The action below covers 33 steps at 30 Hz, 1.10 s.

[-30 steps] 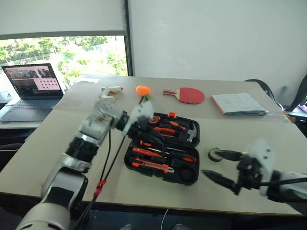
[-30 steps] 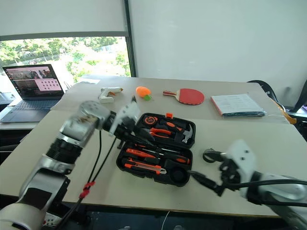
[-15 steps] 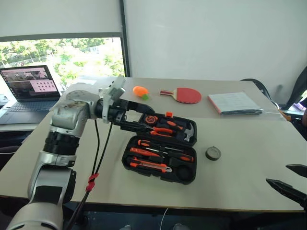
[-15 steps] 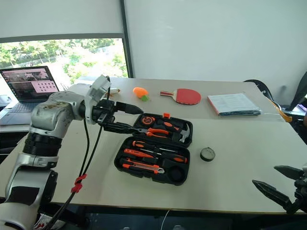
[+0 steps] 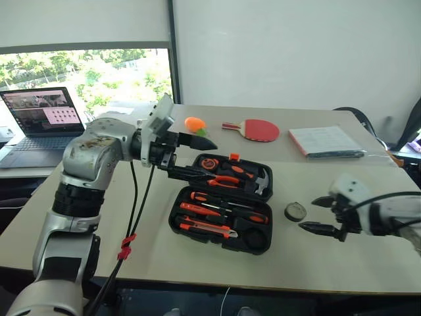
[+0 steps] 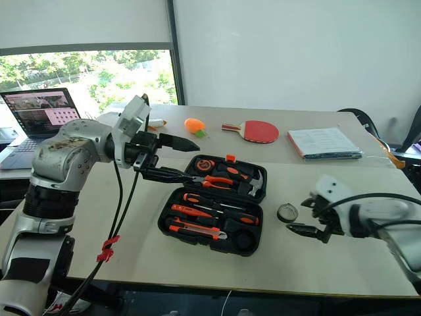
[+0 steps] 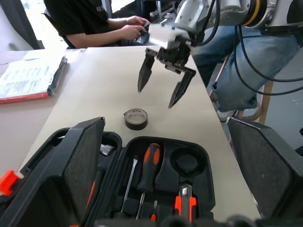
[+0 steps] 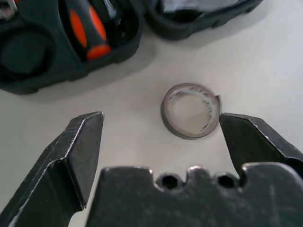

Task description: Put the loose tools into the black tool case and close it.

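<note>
Tabletop: tape roll [image 5: 295, 211] lies flat, hole upward, beside open tool case [image 5: 223, 202].

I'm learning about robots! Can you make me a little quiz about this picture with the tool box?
1. True or false: the black tool case is shut.
2. Which tool lies loose on the table? A) hammer B) tape roll C) pliers
3. Fill in: the right gripper, fingers open, is beside the ____.

Key: 1 false, the lid is open. 2 B, the tape roll, right of the case. 3 tape roll.
</note>
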### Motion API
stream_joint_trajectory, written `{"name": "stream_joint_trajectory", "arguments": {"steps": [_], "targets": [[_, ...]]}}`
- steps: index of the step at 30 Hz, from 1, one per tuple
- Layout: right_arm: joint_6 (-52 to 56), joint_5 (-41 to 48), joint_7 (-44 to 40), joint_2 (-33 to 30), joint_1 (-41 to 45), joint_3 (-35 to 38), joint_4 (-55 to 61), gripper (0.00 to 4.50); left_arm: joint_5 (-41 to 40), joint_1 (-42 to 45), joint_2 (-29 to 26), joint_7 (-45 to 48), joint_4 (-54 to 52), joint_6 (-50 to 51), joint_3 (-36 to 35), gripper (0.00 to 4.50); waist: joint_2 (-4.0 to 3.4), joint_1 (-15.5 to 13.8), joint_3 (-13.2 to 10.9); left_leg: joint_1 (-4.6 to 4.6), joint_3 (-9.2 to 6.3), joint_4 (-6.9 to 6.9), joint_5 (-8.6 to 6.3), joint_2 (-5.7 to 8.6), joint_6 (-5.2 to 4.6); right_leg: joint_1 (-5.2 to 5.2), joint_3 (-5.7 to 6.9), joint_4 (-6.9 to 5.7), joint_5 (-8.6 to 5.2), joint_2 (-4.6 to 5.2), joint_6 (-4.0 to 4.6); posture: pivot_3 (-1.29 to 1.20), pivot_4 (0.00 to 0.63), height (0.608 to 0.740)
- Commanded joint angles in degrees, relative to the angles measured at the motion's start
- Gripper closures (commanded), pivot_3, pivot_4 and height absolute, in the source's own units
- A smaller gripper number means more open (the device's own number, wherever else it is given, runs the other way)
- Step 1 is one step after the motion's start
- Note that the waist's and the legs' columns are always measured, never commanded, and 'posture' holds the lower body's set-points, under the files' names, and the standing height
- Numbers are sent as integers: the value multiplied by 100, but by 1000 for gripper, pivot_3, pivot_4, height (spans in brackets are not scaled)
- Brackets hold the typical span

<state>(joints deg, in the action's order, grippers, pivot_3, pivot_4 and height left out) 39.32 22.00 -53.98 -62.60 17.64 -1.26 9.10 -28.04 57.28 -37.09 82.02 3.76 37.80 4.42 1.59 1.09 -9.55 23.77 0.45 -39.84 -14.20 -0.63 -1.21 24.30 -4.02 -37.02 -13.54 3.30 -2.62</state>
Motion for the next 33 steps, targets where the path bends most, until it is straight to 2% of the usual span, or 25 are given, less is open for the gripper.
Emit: {"name": "stream_joint_trajectory", "arguments": {"steps": [1,5,6,7,10,18,22,26,29,33], "targets": [[-273,-468,-167,289,534,-476,-630,0,63,-40,-120,-107,-269,-151,8,82,0,-11,0,-1,3,-1,0,-2,0,-2,0,0,0,-1,0,0,150,740],[-532,-883,-213,732,976,-900,-1360,0,45,-45,-131,-145,-292,-165,15,82,0,-29,0,0,2,0,0,-1,0,-1,3,-2,1,-1,0,0,150,740],[-577,-993,-214,802,1056,-979,-1527,516,50,-38,-132,-147,-275,-176,19,0,0,-26,0,1,2,-2,0,-1,0,-1,3,-2,1,-1,0,0,150,740],[-660,-1106,-215,864,1110,-1040,-1698,703,54,-31,-134,-150,-263,-188,22,0,-1,-25,0,0,4,-4,0,-1,0,-1,2,-2,3,-1,-1,0,150,740],[-782,-1243,-311,958,1178,-1083,-1881,1743,68,-8,-142,-150,-237,-228,37,0,-1,-22,0,-2,4,-4,0,-2,0,-1,2,-4,3,-1,0,0,150,740],[-458,-916,-574,717,878,-687,-1005,4475,86,-45,-158,-144,-305,-311,96,0,-1,-28,0,-3,0,-4,0,-1,0,-3,3,-8,4,-1,0,0,150,740],[44,-398,-808,402,583,-197,128,4493,167,-111,-245,-23,-332,-430,224,0,-1,-33,0,0,-16,-2,0,-2,0,-1,4,-7,4,-1,0,0,150,740],[794,288,-645,568,578,44,1464,4493,268,-219,-343,113,-320,-604,380,0,-4,12,0,-6,-32,-1,0,-7,0,-2,3,-9,5,-5,2,0,150,740],[1094,426,-341,820,639,-211,2185,4493,321,-218,-317,124,-264,-696,445,0,-4,12,0,-8,-36,-1,0,-11,0,-4,4,-9,8,-12,7,0,150,740],[1151,214,-90,1061,665,-802,2476,4493,351,-182,-287,141,-211,-722,475,0,-3,-18,-1,-5,-32,-5,0,-8,0,-3,4,-9,7,-8,7,0,150,740]]}}
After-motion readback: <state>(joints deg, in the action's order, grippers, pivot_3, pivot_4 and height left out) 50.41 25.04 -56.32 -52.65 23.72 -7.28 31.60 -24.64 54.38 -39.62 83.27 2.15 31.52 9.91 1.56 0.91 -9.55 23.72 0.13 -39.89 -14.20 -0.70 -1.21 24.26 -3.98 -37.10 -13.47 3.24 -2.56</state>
